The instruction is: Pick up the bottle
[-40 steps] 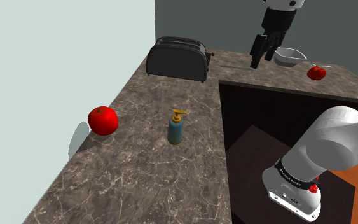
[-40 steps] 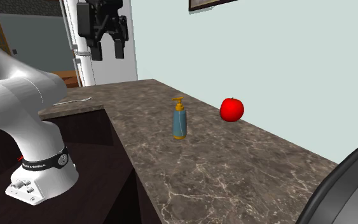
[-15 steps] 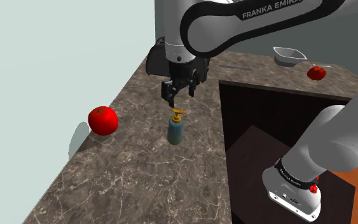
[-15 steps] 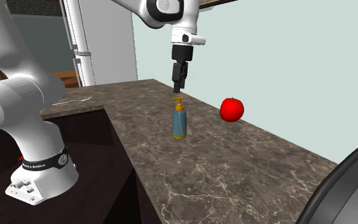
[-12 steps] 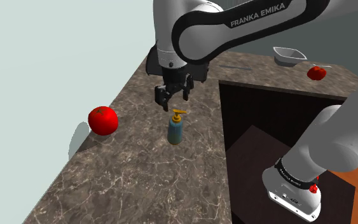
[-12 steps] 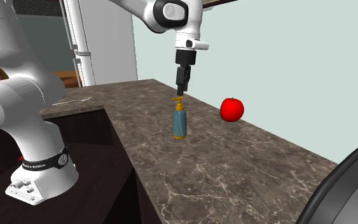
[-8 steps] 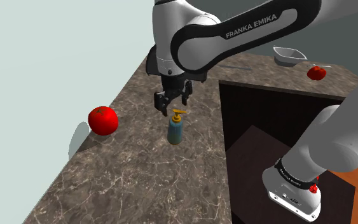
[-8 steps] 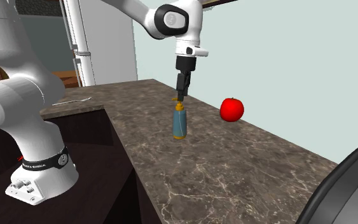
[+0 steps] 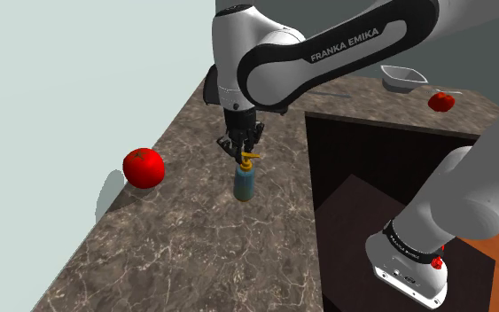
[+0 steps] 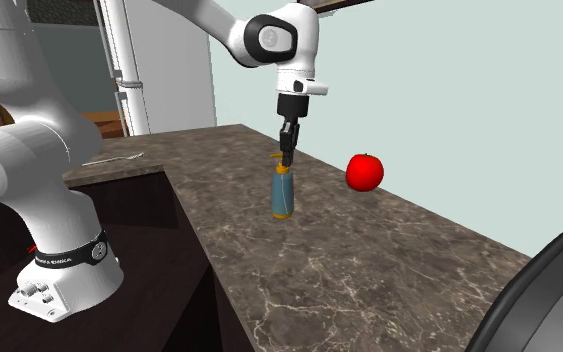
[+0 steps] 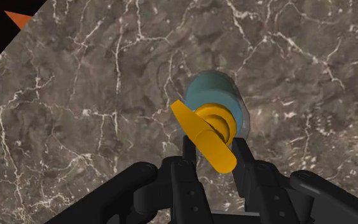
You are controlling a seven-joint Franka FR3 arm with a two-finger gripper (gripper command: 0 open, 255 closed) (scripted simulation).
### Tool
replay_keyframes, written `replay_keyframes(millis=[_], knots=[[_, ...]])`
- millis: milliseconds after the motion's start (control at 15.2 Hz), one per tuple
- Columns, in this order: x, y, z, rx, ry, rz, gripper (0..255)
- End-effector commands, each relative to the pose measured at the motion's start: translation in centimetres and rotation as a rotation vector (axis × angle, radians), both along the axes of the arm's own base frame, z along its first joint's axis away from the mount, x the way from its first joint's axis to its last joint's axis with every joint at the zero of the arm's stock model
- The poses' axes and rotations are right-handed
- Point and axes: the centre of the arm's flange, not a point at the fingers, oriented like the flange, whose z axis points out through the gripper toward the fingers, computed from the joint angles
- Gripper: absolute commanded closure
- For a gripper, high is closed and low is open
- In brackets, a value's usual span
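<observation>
Spread pincer [image 11: 214, 146] — astride upright bottle [image 11: 210, 90]

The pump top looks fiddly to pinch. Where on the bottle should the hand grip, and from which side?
Probably the round blue body of the bottle, just below the pump, from straight above. It stands upright on the counter, and the body is wider than the thin pump neck. The hand hangs over it, open, fingers either side of the pump.

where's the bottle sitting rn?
In the shoulder view the bottle stands upright on the marbled countertop, to the right of the red apple and directly below the gripper, near the counter's edge.
</observation>
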Motion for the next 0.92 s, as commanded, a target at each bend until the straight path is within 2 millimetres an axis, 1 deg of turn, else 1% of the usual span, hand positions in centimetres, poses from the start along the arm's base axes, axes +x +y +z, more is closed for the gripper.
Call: replay_keyframes(millis=[0,330,858], knots=[[0.0,0.0,-0.1,0.0,0.001,0.0,255],[0.0,0.0,-0.1,0.0,0.001,0.0,255],[0.0,0.0,4.2,0.0,0.001,0.0,255]])
